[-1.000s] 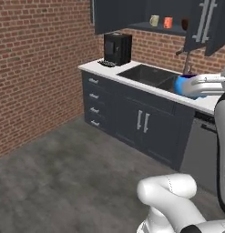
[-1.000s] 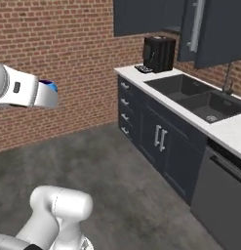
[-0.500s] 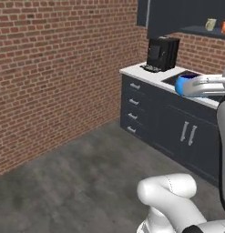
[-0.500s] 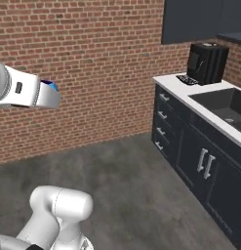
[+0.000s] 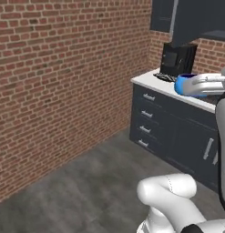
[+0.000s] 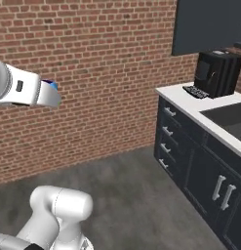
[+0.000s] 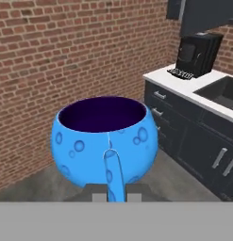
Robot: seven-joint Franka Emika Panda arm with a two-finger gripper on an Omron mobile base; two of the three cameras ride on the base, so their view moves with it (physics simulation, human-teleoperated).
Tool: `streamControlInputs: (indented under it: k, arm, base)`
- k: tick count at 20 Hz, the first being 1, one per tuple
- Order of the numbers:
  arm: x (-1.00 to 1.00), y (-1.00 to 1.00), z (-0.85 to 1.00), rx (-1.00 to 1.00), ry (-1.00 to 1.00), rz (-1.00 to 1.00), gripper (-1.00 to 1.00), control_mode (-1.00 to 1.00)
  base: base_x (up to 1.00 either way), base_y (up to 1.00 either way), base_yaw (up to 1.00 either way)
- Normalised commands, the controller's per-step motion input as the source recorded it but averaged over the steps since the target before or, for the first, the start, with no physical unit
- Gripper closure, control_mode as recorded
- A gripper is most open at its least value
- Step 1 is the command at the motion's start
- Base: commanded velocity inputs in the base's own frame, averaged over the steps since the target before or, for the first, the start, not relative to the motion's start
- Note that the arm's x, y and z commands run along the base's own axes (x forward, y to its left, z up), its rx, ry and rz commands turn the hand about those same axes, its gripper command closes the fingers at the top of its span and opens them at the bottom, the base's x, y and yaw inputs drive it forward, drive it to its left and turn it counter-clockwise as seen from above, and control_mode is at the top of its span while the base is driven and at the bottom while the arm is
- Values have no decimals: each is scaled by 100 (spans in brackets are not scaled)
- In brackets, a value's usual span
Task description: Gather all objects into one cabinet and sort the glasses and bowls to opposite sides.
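My gripper (image 7: 111, 192) is shut on the small bright blue mug (image 7: 105, 135), which has a bubble pattern and a dark inside, and holds it upright in the air. In the left base view the blue mug (image 5: 183, 84) sits at the end of my gripper (image 5: 193, 85), level with the counter top. From the right base view a sliver of the blue mug (image 6: 53, 86) peeks past the gripper (image 6: 55, 93). The dark slate-blue wall cabinet (image 5: 196, 18) hangs at the upper right. Both tumblers and the reddish-brown bowl are out of view.
A black coffee machine (image 5: 177, 58) stands on the white counter (image 6: 183, 100) above a column of drawers (image 5: 148, 122). A dark sink (image 6: 230, 115) lies right of it. The brick wall (image 5: 63, 68) runs along the left, with bare grey floor (image 6: 127, 185) below.
The whole picture has swung: the counter, coffee machine and cabinet have slid to the right and the open shelf has left the frame. The blue mug stays in the gripper.
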Motion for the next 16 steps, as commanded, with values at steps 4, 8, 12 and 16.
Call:
streamControlInputs:
  k: [4,8,12,16]
  arm:
    - [0,0,0,0,0,0,100,100]
    - [0,0,0,0,0,0,100,100]
    - [0,0,0,0,0,0,100,100]
    - [0,0,0,0,0,0,100,100]
  base:
    - [62,0,-49]
    - [53,0,-60]
    - [50,0,-63]
    - [53,0,-63]
